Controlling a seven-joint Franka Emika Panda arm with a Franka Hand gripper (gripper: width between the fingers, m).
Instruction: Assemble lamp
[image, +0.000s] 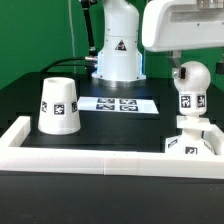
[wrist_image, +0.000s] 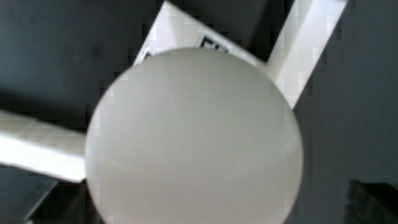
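Spreading across the exterior view is the black counter (image: 100, 130), with the arm's white pedestal (image: 118, 55) at its far edge and a white rail (image: 90, 160) fencing the near and left sides. A white lampshade (image: 58, 105), narrow end up and tagged, stands at the exterior view's left, well apart from everything else. The marker board (image: 120, 103) lies flat in front of the pedestal. At the exterior view's right sits the lamp base (image: 195, 140), just behind the rail, and the tagged white bulb (image: 190, 82) stands upright directly over it; whether it is seated cannot be told. The arm's wrist housing (image: 180, 25) hangs above the bulb, and the fingers (image: 176, 66) reach down beside its round top, but they are wide apart and do not pinch it.

Only the exterior view shows the shade and board. The wrist view is almost filled by the bulb (wrist_image: 196, 135), blurred and close, with strips of rail (wrist_image: 36, 140) behind it and the dark fingertips in sight at the lower corners.
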